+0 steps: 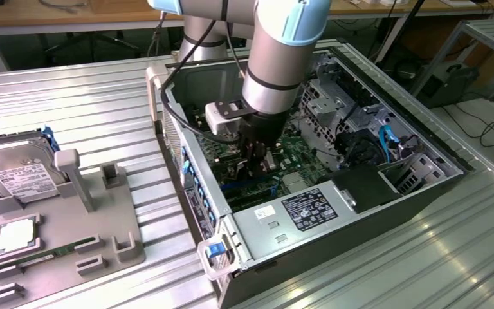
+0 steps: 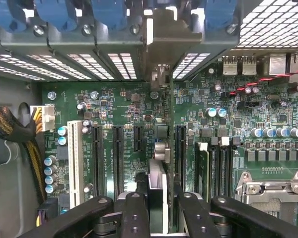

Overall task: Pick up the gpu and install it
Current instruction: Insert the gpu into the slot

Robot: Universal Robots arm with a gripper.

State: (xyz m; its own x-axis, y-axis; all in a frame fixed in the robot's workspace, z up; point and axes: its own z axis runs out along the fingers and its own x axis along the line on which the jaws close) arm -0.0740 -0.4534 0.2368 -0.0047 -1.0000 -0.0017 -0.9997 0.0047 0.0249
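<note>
A corrugated metal table [image 1: 101, 116] fills most of the exterior view, with a wooden bench and cables beyond its far edge. On the table lies an open computer case [image 1: 316, 212], its side panel off and its green motherboard [image 2: 114, 109] facing up. To the exterior view's left of the case sits a grey parts tray [image 1: 67, 238], which carries a silver hard drive [image 1: 15, 170] with a white label and a thin green memory stick [image 1: 54, 252]. The robot arm [image 1: 273, 58] comes down from the far side and points almost straight down into the case, its wrist above the middle of the board. The gripper [image 2: 158, 203] is closed on the gpu [image 2: 158, 168], its two black fingers [image 2: 134, 213] pressed against the card's flat faces. The card stands on edge, seen edge-on in the wrist view, with its long axis running along the expansion slots [image 2: 116, 158] and its pale metal end bracket [image 2: 161, 34] at the case's rear wall, among the blue slot clips. The card's lower edge is down at the board between two black slots; whether it is fully seated cannot be told.
</note>
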